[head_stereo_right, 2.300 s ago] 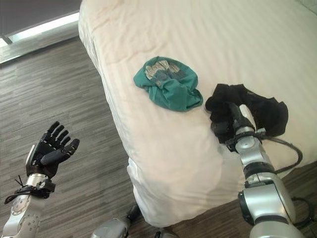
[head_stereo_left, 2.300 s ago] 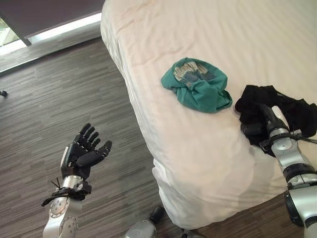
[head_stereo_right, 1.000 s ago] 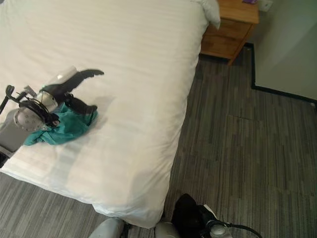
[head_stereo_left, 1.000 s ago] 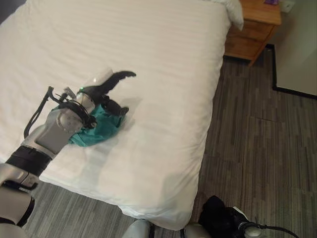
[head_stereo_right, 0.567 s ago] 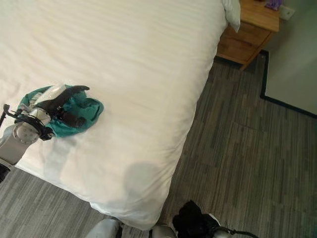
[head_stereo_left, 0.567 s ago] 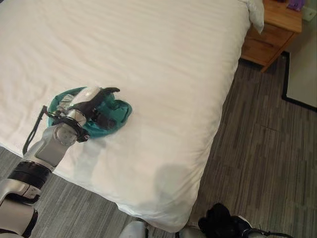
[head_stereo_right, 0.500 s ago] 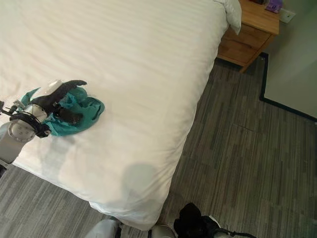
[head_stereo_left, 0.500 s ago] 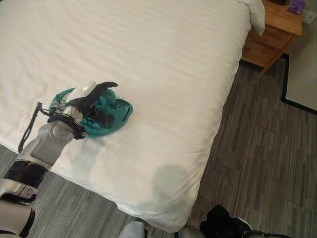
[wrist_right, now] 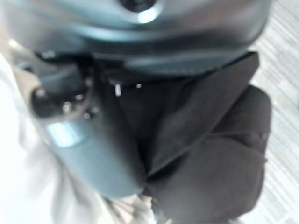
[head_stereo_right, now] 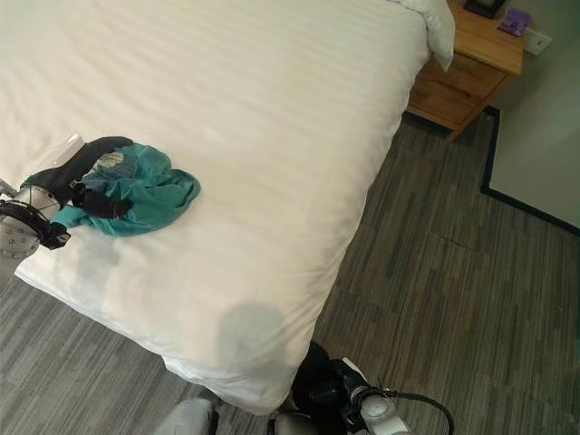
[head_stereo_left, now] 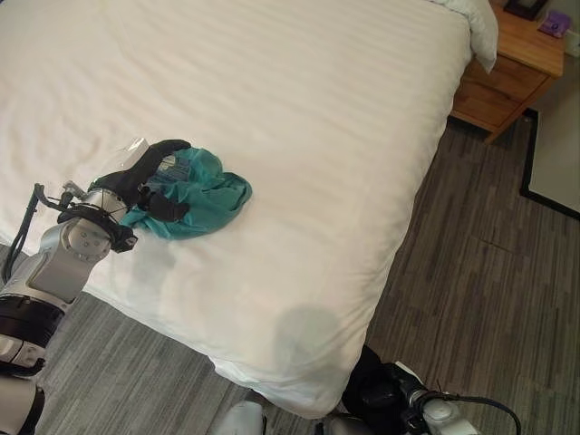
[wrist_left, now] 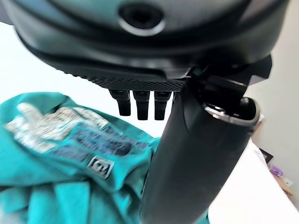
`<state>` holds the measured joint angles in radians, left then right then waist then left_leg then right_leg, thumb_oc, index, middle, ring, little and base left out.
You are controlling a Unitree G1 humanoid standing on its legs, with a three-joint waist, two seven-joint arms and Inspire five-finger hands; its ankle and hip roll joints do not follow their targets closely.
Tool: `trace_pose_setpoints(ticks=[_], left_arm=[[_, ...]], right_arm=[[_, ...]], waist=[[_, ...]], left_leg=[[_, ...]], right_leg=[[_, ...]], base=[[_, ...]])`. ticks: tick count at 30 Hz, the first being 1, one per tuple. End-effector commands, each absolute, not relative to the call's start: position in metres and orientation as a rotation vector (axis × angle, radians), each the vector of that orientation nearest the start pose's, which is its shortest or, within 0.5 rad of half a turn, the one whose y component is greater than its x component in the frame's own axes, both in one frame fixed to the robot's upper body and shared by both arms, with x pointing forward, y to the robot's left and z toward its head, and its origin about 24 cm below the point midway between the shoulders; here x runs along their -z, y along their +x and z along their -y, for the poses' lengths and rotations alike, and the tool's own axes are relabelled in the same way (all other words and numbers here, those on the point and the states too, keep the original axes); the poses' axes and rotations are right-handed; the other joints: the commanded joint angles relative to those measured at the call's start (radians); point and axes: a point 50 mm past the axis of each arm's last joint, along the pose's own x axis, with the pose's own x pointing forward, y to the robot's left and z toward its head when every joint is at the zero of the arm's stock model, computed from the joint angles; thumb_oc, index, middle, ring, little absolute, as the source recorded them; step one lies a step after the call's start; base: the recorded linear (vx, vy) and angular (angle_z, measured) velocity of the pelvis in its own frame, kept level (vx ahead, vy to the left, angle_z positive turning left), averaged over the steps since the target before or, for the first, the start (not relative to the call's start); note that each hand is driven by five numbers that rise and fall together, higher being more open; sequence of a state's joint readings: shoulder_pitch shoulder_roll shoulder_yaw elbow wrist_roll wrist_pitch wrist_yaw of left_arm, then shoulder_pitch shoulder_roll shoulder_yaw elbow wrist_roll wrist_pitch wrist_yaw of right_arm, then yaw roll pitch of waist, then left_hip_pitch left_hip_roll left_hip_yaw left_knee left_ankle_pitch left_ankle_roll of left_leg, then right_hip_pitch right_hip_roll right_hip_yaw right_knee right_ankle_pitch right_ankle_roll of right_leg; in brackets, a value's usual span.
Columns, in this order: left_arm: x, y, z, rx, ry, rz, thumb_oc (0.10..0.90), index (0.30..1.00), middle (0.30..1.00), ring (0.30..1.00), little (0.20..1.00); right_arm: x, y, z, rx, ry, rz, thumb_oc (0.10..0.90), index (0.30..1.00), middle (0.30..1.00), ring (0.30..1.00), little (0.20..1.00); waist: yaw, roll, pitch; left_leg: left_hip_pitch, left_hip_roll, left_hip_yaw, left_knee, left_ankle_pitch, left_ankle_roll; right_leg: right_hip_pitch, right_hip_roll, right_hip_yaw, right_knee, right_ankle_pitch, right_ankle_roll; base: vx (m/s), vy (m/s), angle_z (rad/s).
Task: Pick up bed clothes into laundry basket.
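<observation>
A crumpled teal garment [head_stereo_left: 201, 195] with a grey printed patch [wrist_left: 56, 122] lies near the side edge of the white bed [head_stereo_left: 299, 100]. My left hand [head_stereo_left: 127, 177] hovers over it, fingers and thumb [wrist_left: 196, 154] spread open, not yet gripping the cloth. Low down by the bed's near corner, my right hand [head_stereo_right: 352, 395] is shut on a bunched black garment [head_stereo_left: 367, 391], which hangs above the floor; in the right wrist view the black garment [wrist_right: 210, 177] sits against the thumb [wrist_right: 88, 154].
A wooden nightstand [head_stereo_right: 462, 77] stands at the bed's far corner with a small purple item [head_stereo_right: 513, 20] on it. A white pillow [head_stereo_left: 478, 27] overhangs that corner. Grey wood-plank floor [head_stereo_right: 453, 290] runs along the bed's right side.
The camera has shifted. My left hand has moved sideways to over the teal garment, its fingers still spread. My right hand still holds the black garment low by the bed.
</observation>
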<state>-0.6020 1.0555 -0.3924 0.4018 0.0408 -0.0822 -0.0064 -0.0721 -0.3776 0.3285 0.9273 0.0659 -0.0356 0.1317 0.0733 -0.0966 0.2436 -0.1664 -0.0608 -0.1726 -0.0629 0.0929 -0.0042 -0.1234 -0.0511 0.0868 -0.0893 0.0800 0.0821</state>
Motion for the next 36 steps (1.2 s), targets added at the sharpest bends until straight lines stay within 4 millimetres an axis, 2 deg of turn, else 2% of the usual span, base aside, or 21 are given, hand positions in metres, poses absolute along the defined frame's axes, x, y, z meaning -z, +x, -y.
trace_pose_setpoints(ticks=[1, 4, 5, 6, 9, 10, 12, 13, 14, 16, 17, 18, 19, 20, 22, 24, 29, 30, 31, 33, 36], left_arm=[[-0.187, 0.343, -0.304, -0.03, 1.146, 0.07, 0.8, 0.9, 0.9, 0.9, 0.9], [-0.147, 0.348, -0.297, 0.026, 1.133, -0.049, 0.8, 0.9, 0.9, 0.9, 0.9], [-0.147, 0.348, -0.296, 0.026, 1.133, -0.048, 0.8, 0.9, 0.9, 0.9, 0.9], [-0.117, 0.352, -0.286, 0.038, 1.059, -0.12, 0.8, 0.9, 0.9, 0.9, 0.9], [-0.102, 0.357, -0.276, 0.052, 1.042, -0.154, 0.8, 0.9, 0.9, 0.9, 0.9], [-0.089, 0.358, -0.265, 0.077, 1.002, -0.184, 0.8, 0.9, 0.9, 0.9, 0.9], [-0.084, 0.36, -0.257, 0.109, 0.991, -0.194, 0.8, 0.9, 0.9, 0.9, 0.9], [-0.086, 0.36, -0.255, 0.113, 0.974, -0.182, 0.696, 0.745, 0.745, 0.745, 0.745], [-0.089, 0.36, -0.254, 0.112, 0.939, -0.164, 0.4, 0.3, 0.3, 0.3, 0.3], [-0.097, 0.358, -0.254, 0.111, 0.853, -0.127, 0.4, 0.3, 0.3, 0.3, 0.3], [-0.11, 0.356, -0.252, 0.102, 0.766, -0.053, 0.4, 0.3, 0.3, 0.3, 0.3], [-0.11, 0.356, -0.252, 0.101, 0.765, -0.055, 0.4, 0.3, 0.3, 0.3, 0.3], [-0.131, 0.342, -0.257, 0.058, 0.54, 0.088, 0.4, 0.3, 0.3, 0.3, 0.3], [-0.137, 0.33, -0.267, 0.017, 0.412, 0.144, 0.4, 0.3, 0.3, 0.3, 0.3], [-0.135, 0.308, -0.281, -0.045, 0.283, 0.19, 0.4, 0.3, 0.3, 0.3, 0.3], [-0.123, 0.278, -0.303, -0.154, 0.158, 0.211, 0.4, 0.3, 0.3, 0.3, 0.3], [-0.123, 0.277, -0.303, -0.155, 0.157, 0.211, 0.4, 0.3, 0.3, 0.3, 0.3], [-0.092, 0.236, -0.332, -0.36, -0.008, 0.178, 0.4, 0.3, 0.3, 0.3, 0.3], [-0.058, 0.182, -0.347, -0.524, -0.09, 0.1, 0.4, 0.3, 0.3, 0.3, 0.3], [-0.045, 0.167, -0.345, -0.558, -0.154, 0.072, 0.4, 0.3, 0.3, 0.3, 0.3], [-0.032, 0.163, -0.331, -0.53, -0.186, 0.035, 0.4, 0.3, 0.3, 0.3, 0.3]], right_arm=[[0.119, 0.157, 0.254, -0.22, -0.452, -0.939, 0.4, 0.3, 0.3, 0.3, 0.3], [0.119, 0.16, 0.251, -0.236, -0.473, -0.932, 0.4, 0.3, 0.3, 0.3, 0.3], [0.119, 0.16, 0.252, -0.236, -0.473, -0.932, 0.4, 0.3, 0.3, 0.3, 0.3], [0.119, 0.161, 0.248, -0.244, -0.483, -0.926, 0.4, 0.3, 0.3, 0.3, 0.3], [0.12, 0.162, 0.247, -0.243, -0.487, -0.921, 0.4, 0.3, 0.3, 0.3, 0.3], [0.121, 0.162, 0.246, -0.244, -0.493, -0.928, 0.4, 0.3, 0.3, 0.3, 0.3], [0.122, 0.162, 0.244, -0.25, -0.498, -0.934, 0.4, 0.3, 0.3, 0.3, 0.3], [0.121, 0.162, 0.246, -0.248, -0.501, -0.934, 0.4, 0.3, 0.3, 0.3, 0.3], [0.121, 0.162, 0.247, -0.245, -0.498, -0.931, 0.4, 0.3, 0.3, 0.3, 0.3], [0.118, 0.163, 0.25, -0.231, -0.493, -0.919, 0.4, 0.3, 0.3, 0.3, 0.3], [0.116, 0.164, 0.253, -0.213, -0.483, -0.91, 0.4, 0.3, 0.3, 0.3, 0.3], [0.116, 0.163, 0.253, -0.214, -0.484, -0.91, 0.4, 0.3, 0.3, 0.3, 0.3], [0.105, 0.17, 0.262, -0.143, -0.45, -0.85, 0.4, 0.3, 0.3, 0.3, 0.3], [0.099, 0.174, 0.27, -0.076, -0.404, -0.814, 0.4, 0.3, 0.3, 0.3, 0.3], [0.09, 0.178, 0.283, 0.021, -0.362, -0.767, 0.4, 0.3, 0.3, 0.3, 0.3], [0.067, 0.189, 0.298, 0.113, -0.348, -0.647, 0.4, 0.3, 0.3, 0.3, 0.3], [0.067, 0.189, 0.298, 0.112, -0.348, -0.647, 0.4, 0.3, 0.3, 0.3, 0.3], [0.019, 0.206, 0.319, 0.238, -0.335, -0.415, 0.4, 0.3, 0.3, 0.3, 0.3], [-0.06, 0.213, 0.341, 0.342, -0.464, -0.116, 0.4, 0.3, 0.3, 0.3, 0.3], [-0.103, 0.212, 0.346, 0.396, -0.503, 0.054, 0.4, 0.3, 0.3, 0.3, 0.3], [-0.138, 0.217, 0.345, 0.432, -0.508, 0.228, 0.4, 0.3, 0.3, 0.3, 0.3]], waist=[[-0.009, 0.014, -0.028], [-0.025, -0.013, -0.01], [-0.025, -0.013, -0.011], [-0.042, -0.036, -0.001], [-0.051, -0.045, 0.003], [-0.058, -0.054, 0.005], [-0.062, -0.059, 0.004], [-0.06, -0.058, 0.003], [-0.059, -0.055, 0.001], [-0.054, -0.045, -0.003], [-0.047, -0.037, -0.005], [-0.048, -0.037, -0.005], [-0.04, -0.016, -0.013], [-0.031, -0.004, -0.016], [-0.024, 0.014, -0.031], [-0.015, 0.03, -0.046], [-0.016, 0.031, -0.047], [-0.005, 0.051, -0.068], [0.014, 0.08, -0.093], [0.024, 0.087, -0.1], [0.053, 0.094, -0.093]], left_leg=[[-0.043, 0.037, -0.001, -0.018, -0.01, 0.001], [-0.062, 0.046, 0.006, -0.022, -0.004, -0.001], [-0.062, 0.046, 0.006, -0.022, -0.004, -0.001], [-0.078, 0.053, 0.008, -0.024, 0.001, -0.003], [-0.091, 0.057, 0.005, -0.024, 0.005, -0.004], [-0.093, 0.061, 0.005, -0.024, 0.005, -0.005], [-0.09, 0.063, 0.006, -0.024, 0.003, -0.004], [-0.086, 0.064, 0.008, -0.024, 0.002, -0.004], [-0.082, 0.063, 0.009, -0.024, 0.0, -0.004], [-0.075, 0.062, 0.009, -0.024, -0.004, -0.003], [-0.071, 0.06, 0.007, -0.024, -0.005, -0.003], [-0.069, 0.061, 0.007, -0.024, -0.006, -0.003], [-0.055, 0.056, 0.002, -0.024, -0.008, -0.004], [-0.045, 0.053, 0.0, -0.024, -0.011, -0.005], [-0.037, 0.048, -0.003, -0.024, -0.009, -0.008], [-0.024, 0.045, -0.01, -0.024, -0.009, -0.012], [-0.024, 0.045, -0.01, -0.024, -0.009, -0.012], [0.0, 0.041, -0.01, -0.024, -0.011, -0.018], [-0.002, 0.049, -0.03, -0.024, 0.027, -0.043], [-0.003, 0.051, -0.052, -0.024, 0.038, -0.06], [-0.023, 0.051, -0.085, -0.022, 0.075, -0.086]], right_leg=[[0.02, -0.04, 0.023, 0.035, -0.034, 0.099], [-0.001, -0.028, 0.037, 0.034, -0.023, 0.097], [-0.001, -0.028, 0.037, 0.034, -0.023, 0.097], [-0.017, -0.019, 0.046, 0.03, -0.018, 0.094], [-0.03, -0.012, 0.05, 0.028, -0.015, 0.09], [-0.032, -0.006, 0.056, 0.023, -0.014, 0.089], [-0.032, 0.0, 0.063, 0.02, -0.016, 0.089], [-0.031, 0.002, 0.068, 0.02, -0.017, 0.089], [-0.029, 0.003, 0.071, 0.02, -0.019, 0.089], [-0.023, 0.002, 0.072, 0.021, -0.027, 0.086], [-0.019, 0.001, 0.071, 0.023, -0.032, 0.084], [-0.018, 0.001, 0.071, 0.023, -0.033, 0.084], [-0.007, -0.005, 0.058, 0.032, -0.048, 0.079], [0.003, -0.008, 0.051, 0.036, -0.057, 0.077], [0.01, -0.012, 0.042, 0.041, -0.064, 0.07], [0.022, -0.015, 0.034, 0.053, -0.08, 0.063], [0.022, -0.015, 0.033, 0.053, -0.081, 0.063], [0.05, -0.019, 0.021, 0.067, -0.108, 0.048], [0.077, -0.007, -0.005, 0.064, -0.123, 0.022], [0.1, 0.007, -0.025, 0.054, -0.14, 0.005], [0.125, 0.03, -0.056, 0.055, -0.159, -0.017]], base=[[-0.09, -0.012, -0.02], [-0.06, 0.011, -0.04], [-0.06, 0.016, -0.01], [-0.04, 0.015, 0.04], [-0.02, 0.007, 0.01], [0.0, 0.0, 0.0], [0.0, 0.0, 0.0], [0.0, 0.0, 0.0], [0.0, 0.023, -0.09], [-0.01, 0.019, -0.16], [0.0, 0.007, -0.11], [0.0, 0.001, -0.09], [0.02, -0.003, -0.04], [0.02, 0.005, -0.1], [0.0, -0.009, -0.1], [0.0, -0.029, -0.1], [0.0, -0.01, 0.11], [-0.08, -0.224, 0.08], [-0.07, -0.293, -0.03], [-0.09, -0.267, -0.1], [-0.11, -0.197, 0.54]])
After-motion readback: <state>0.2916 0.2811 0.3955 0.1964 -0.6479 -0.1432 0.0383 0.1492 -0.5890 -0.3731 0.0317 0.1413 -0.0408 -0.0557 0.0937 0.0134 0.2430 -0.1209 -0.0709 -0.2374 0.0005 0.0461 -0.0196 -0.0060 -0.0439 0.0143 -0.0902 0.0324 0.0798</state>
